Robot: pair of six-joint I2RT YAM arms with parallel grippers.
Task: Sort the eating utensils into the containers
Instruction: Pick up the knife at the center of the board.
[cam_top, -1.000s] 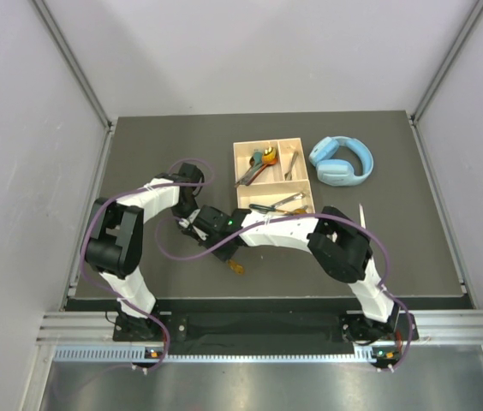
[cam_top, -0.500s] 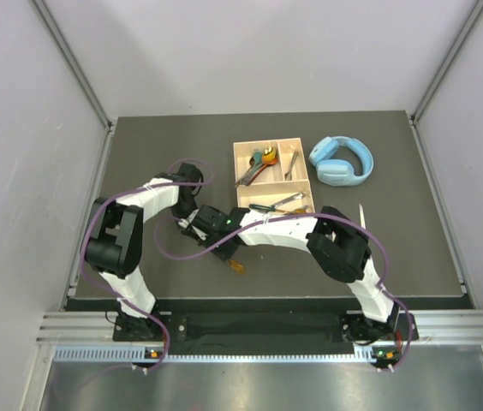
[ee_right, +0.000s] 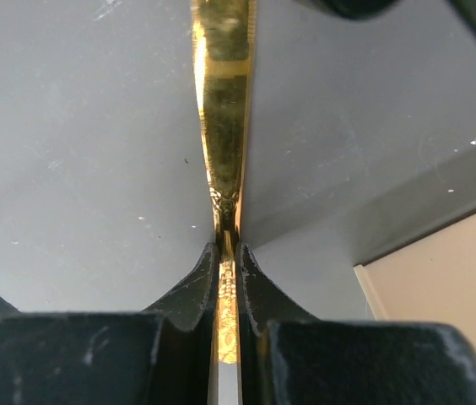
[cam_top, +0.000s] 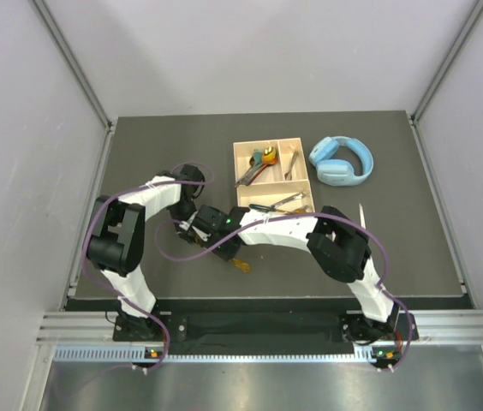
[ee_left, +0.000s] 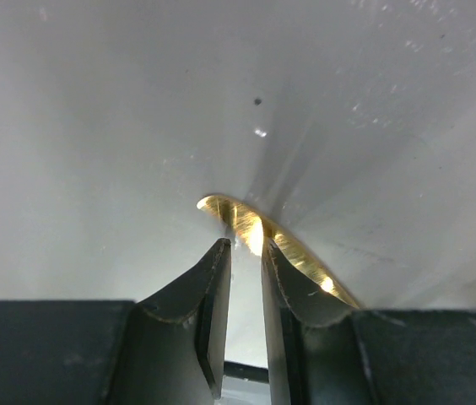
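My right fingers [ee_right: 210,261] are clamped together on the handle of a gold knife [ee_right: 221,101]. The knife is over the dark surface [cam_top: 396,248], left of the cream tray [cam_top: 235,171] and apart from it. My left fingers [ee_left: 219,270] stand narrowly apart at the knife's curved end. They do not grip it. Other cutlery [cam_top: 254,171] lies in the tray's compartments.
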